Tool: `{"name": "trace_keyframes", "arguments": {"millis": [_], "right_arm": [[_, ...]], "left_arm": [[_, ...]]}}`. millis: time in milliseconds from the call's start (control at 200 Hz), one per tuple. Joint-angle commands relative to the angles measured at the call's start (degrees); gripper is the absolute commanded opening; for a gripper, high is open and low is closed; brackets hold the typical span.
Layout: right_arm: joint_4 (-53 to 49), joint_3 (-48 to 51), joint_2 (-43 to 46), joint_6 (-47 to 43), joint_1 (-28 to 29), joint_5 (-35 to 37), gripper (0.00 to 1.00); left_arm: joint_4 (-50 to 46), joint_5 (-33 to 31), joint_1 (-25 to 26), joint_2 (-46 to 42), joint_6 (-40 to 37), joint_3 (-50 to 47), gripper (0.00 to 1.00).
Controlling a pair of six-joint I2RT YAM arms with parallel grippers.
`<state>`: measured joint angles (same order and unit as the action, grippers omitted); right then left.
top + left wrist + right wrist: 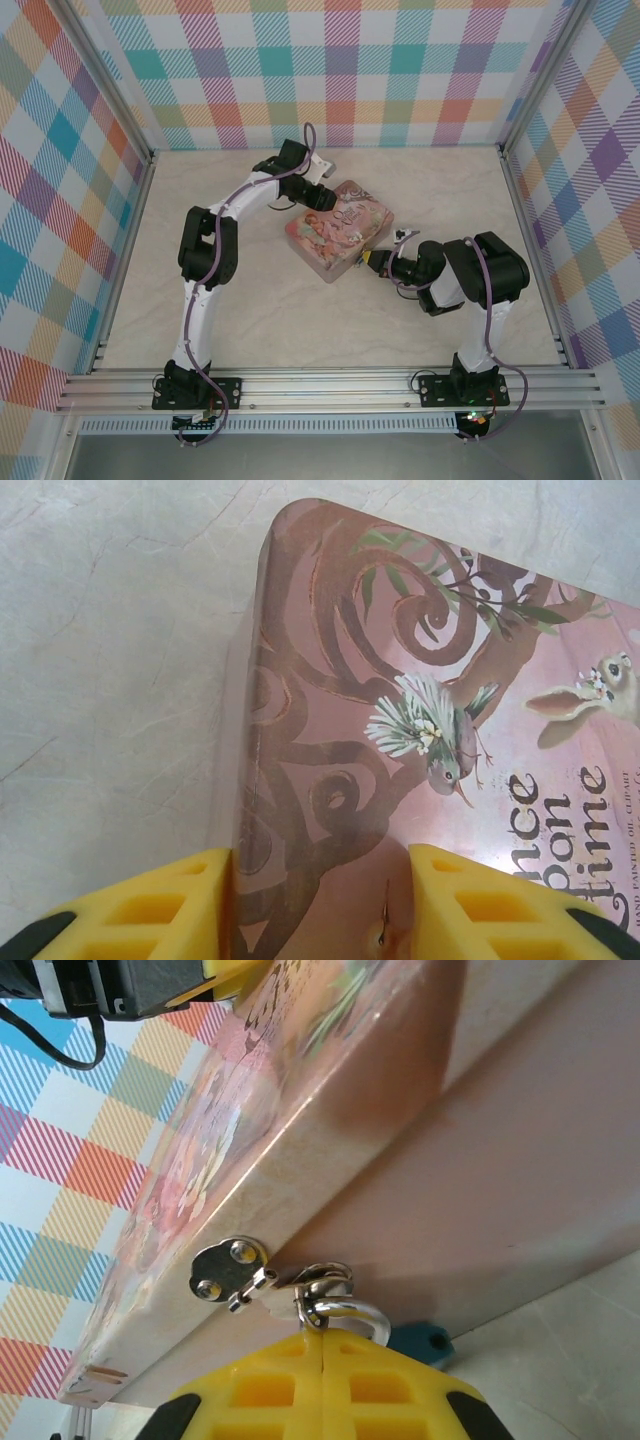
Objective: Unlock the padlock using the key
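The padlock (418, 1341) is hanging from the hasp (229, 1266) on the tin (195, 1160), at the bottom centre of my right wrist view. Its teal body is peeking out just right of my right claw (325, 1340), and its silvery shackle (352, 1310) is looping through the clasp just above the fingertips. That claw is clenched, its yellow pads meeting along a seam. Whether the key is pinched between them I cannot tell.

I am judging the padlock to be light, hard and slick. It is swinging free on a thin shackle, so it is likely to turn away from any push. I am thinking the flat faces of the body are the place to take hold, leaving the keyhole end free. The key, being thin, is likely to twist in the pads unless held by its broad end.

My left claw (320, 865) is straddling the tin's edge at the bottom of its own view. Its fingers (150, 905) are spread, one beside the side wall and one over the lid. Whether it is pressing I cannot tell.

The wrist views are giving me the hasp, shackle and lid artwork close up. The top view is giving the layout instead: the tin is sitting mid-worktop (250, 320), with the left claw at its upper left corner and the right claw at its lower right edge.
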<state>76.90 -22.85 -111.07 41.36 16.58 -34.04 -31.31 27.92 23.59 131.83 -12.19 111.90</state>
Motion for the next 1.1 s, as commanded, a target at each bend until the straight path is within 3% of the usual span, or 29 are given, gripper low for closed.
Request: {"name": "trace_keyframes", "arguments": {"millis": [0, 170, 375, 710, 945, 1095], "right_arm": [[3.69, 0.13, 1.27, 1.70, 0.38, 0.65, 0.01], [3.48, 0.24, 1.64, 2.60, 0.38, 2.42, 0.01], [2.06, 3.07, 3.66, 0.11, -1.21, 4.73, 0.08], [-1.76, 3.33, 7.79, -4.72, -3.54, -1.18, 0.44], [-1.41, 1.00, 4.52, -4.44, -2.48, -2.50, 0.60], [-2.73, -0.58, 3.54, -4.52, -1.62, -2.63, 0.62]], "left_arm": [[-6.40, -8.15, 0.48, 3.45, -1.38, -3.94, 0.43], [-5.96, -8.51, 0.48, 2.95, -1.49, -4.85, 0.43], [-5.69, -9.09, 0.43, 2.95, -1.36, -4.85, 0.43], [-6.65, -8.70, 0.34, 3.65, -2.60, -2.65, 0.44], [-7.80, -8.81, 0.40, 3.94, -3.34, -1.33, 0.44], [-7.64, -8.72, 0.40, 3.94, -3.21, -1.32, 0.44]]}}
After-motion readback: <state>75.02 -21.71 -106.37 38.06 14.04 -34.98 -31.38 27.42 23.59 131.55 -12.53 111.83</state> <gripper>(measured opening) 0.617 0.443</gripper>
